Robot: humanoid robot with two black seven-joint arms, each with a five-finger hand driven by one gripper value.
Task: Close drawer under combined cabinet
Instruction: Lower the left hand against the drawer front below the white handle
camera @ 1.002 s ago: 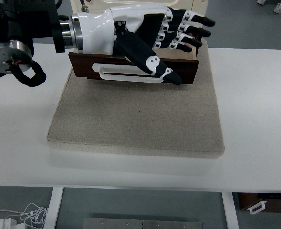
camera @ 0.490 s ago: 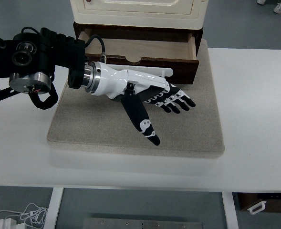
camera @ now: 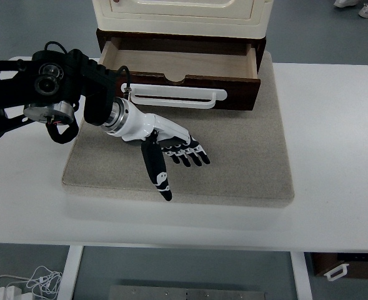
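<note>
My left hand [camera: 165,147] has pulled back from the drawer [camera: 179,74] since a second ago, now lower over the grey mat [camera: 233,162]; fingers [camera: 193,154] spread, holding nothing; drawer stands open under the cream cabinet [camera: 180,15], white handle [camera: 177,97] facing me; no legible writing; white surface [camera: 333,156]; grey floor; cables [camera: 27,284] below.
</note>
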